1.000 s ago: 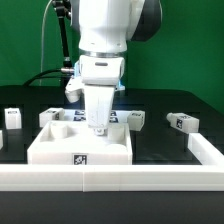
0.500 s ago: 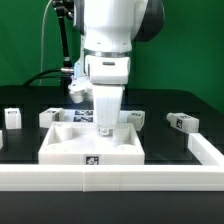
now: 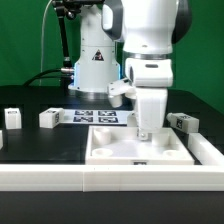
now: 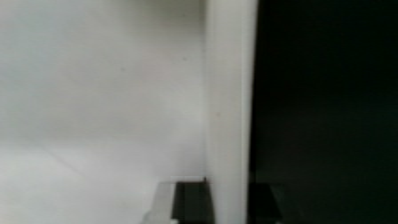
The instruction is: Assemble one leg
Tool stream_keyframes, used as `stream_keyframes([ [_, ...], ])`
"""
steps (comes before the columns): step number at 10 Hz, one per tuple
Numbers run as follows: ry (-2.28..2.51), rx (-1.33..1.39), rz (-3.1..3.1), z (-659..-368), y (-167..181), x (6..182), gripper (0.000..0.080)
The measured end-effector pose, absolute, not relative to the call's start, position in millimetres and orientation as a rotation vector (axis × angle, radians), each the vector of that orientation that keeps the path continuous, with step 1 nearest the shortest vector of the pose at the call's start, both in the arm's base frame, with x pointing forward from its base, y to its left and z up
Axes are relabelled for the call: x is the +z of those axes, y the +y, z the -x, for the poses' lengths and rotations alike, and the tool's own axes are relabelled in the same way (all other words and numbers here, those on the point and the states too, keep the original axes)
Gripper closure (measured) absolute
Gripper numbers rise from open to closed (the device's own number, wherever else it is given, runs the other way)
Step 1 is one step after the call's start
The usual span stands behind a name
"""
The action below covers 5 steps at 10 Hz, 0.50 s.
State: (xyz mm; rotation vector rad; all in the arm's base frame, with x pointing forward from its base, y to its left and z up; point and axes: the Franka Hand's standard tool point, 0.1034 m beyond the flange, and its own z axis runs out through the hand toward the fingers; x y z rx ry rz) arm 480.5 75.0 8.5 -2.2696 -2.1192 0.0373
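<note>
My gripper (image 3: 146,132) points straight down and is shut on the far edge of the large flat white panel (image 3: 110,150), which lies flat near the table's front at the exterior view's right. Five small white legs with marker tags lie on the black table. One leg (image 3: 12,117) is at the far left, another (image 3: 50,118) is just right of it, and a third (image 3: 183,122) is behind the panel at the right. In the wrist view the panel (image 4: 107,100) fills the left part of the frame, and its thin edge runs between my dark fingers (image 4: 189,205).
The marker board (image 3: 95,116) lies behind the panel at mid-table. A low white wall (image 3: 60,178) runs along the table's front and turns back along the right side (image 3: 210,148), close to the panel's corner. The arm's base stands at the back.
My gripper has carried the panel from the middle of the table toward the exterior view's right, close to the corner of the white wall. The legs have not moved.
</note>
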Motion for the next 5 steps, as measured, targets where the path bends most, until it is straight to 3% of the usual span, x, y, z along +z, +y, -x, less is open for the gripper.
stream_keyframes([
  [5,-2.113,0.047,2.271,-487.9,91.2,8.4,0.0732],
])
